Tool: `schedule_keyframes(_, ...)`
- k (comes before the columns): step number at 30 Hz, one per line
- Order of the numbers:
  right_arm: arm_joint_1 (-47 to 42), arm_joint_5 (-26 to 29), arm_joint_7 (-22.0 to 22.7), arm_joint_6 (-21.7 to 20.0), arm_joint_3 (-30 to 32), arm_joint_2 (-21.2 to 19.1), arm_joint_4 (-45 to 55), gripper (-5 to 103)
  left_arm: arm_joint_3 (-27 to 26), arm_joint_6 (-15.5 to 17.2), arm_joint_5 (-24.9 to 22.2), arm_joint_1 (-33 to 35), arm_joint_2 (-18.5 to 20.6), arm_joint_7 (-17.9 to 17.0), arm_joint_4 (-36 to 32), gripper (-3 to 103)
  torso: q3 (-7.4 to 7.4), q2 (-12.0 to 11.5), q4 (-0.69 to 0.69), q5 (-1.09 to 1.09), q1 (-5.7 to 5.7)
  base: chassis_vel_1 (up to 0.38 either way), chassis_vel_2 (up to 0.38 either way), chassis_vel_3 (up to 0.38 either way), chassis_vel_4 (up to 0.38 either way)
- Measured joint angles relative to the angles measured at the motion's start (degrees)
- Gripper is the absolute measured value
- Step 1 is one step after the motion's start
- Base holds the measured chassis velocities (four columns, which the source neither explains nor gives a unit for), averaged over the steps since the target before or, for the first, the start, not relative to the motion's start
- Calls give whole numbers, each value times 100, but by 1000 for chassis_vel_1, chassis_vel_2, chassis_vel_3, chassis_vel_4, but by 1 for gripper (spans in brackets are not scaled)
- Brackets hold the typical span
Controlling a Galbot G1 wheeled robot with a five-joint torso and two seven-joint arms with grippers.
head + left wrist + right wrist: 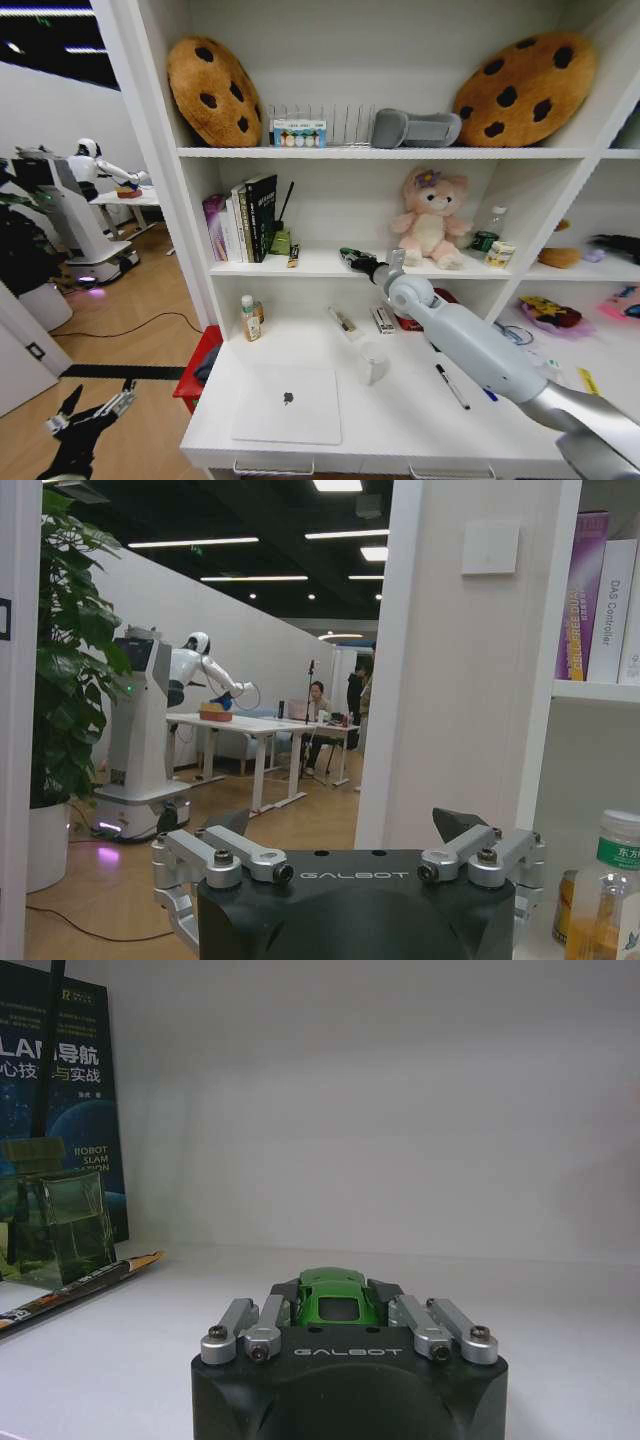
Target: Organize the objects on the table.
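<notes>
Right gripper over middle shelf, fingers opening around green toy car; risks rolling off on release. Left gripper low, open wide.

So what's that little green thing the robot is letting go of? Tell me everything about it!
It is a tiny green toy, shiny like plastic, shaped like a little car with a darker window panel on top. The right gripper is opening around it, with dark finger pads on both of its sides. It sits level, low over the white middle shelf, though whether it touches the shelf cannot be seen. In the head view it is a small green-and-black spot at the arm's tip, between the books and the pink plush toy.
</notes>
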Motion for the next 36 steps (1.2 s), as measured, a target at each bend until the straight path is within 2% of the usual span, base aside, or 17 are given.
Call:
schedule_keyframes(4, -67, 5, 22, -24, 29, 3, 4, 53, 0, 0, 0, 0, 0, 0, 0, 100, 0, 0, 0, 1, 0, 0, 0, 0, 0)
schedule_keyframes(5, -67, 5, 22, -24, 29, 3, 4, 53, 0, 0, 0, 0, 0, 0, 0, 100, 0, 0, 0, 1, 0, 0, 0, 0, 0)
schedule_keyframes(7, -124, -2, 23, -24, 80, -8, 13, 64, 0, 0, 0, 0, 0, 0, 0, 100, 0, 0, 1, 0, -1, 0, 0, 0, 0)
schedule_keyframes(9, -149, -3, 23, -23, 102, -18, 29, 64, 0, 0, 0, 0, 0, 0, 0, 100, -1, 1, 1, 0, 0, 0, 0, 0, 0)
schedule_keyframes(11, -183, 3, 28, -25, 150, -38, 91, 75, 0, 0, 0, 0, 0, 0, 0, 100, 0, 0, 0, 1, 0, 0, 0, 0, 0)
schedule_keyframes(12, -191, 6, 33, -24, 236, -67, 217, 86, 0, 0, 0, 0, 0, 0, 0, 100, 0, 0, 0, 2, 0, 0, 0, 0, 0)
schedule_keyframes(14, -191, 7, 33, -22, 303, -80, 292, 86, 0, 0, 0, 0, 0, 0, 0, 100, 0, 0, 0, 1, 0, 0, 0, 0, 0)
schedule_keyframes(15, -223, 78, 58, -33, 492, -117, 475, 96, 0, 0, 0, 0, 0, 0, 0, 100, 0, 0, 1, 0, 0, 0, 0, 0, 0)
schedule_keyframes(22, -797, 459, 210, -141, 1280, -542, 1353, 100, 0, 0, 0, 0, 0, 0, 1, 100, 0, 0, 1, 1, 0, 0, 0, 0, 0)
schedule_keyframes(23, -1101, 468, 237, -152, 1607, -718, 1682, 100, 0, 0, 0, 0, 0, 2, 0, 100, 0, 0, 0, 2, 0, 0, 0, 0, 0)
schedule_keyframes(24, -2227, -305, 67, 16, 2559, -1146, 2501, 100, 0, 0, 0, 0, 0, 1, 0, 100, -1, 1, -2, 0, 0, 0, 0, 0, 0)
schedule_keyframes(25, -2227, -305, 67, 16, 2559, -1146, 2501, 100, 0, 0, 0, 0, 0, 1, 0, 100, -1, 1, -2, 0, 0, 0, 0, 0, 0)
schedule_keyframes(29, -3556, -778, 2, 131, 3601, -1229, 3120, 100, 0, 0, 0, 0, 0, 0, 0, 100, -1, 0, -1, 2, -1, 0, 0, 0, 0)
schedule_keyframes(31, -4193, -1053, -65, 255, 4133, -1131, 3347, 100, 0, 0, 0, 0, 0, 0, 0, 100, -1, 1, 0, -2, -1, 0, 0, 0, 0)
schedule_keyframes(32, -4193, -1053, -65, 255, 4133, -1131, 3347, 100, 0, 0, 0, 0, 0, 0, 0, 100, -1, 1, 0, -2, -1, 0, 0, 0, 0)
schedule_keyframes(35, -5911, -1835, -246, 645, 5152, -451, 3604, 100, 0, 0, 0, 0, -1, 0, 0, 100, -1, 0, 0, 3, -1, 0, 0, 0, 0)
schedule_keyframes(36, -5911, -1835, -246, 645, 5152, -451, 3604, 100, 0, 0, 0, 0, -1, 0, 0, 100, -1, 0, 0, 3, -1, 0, 0, 0, 0)
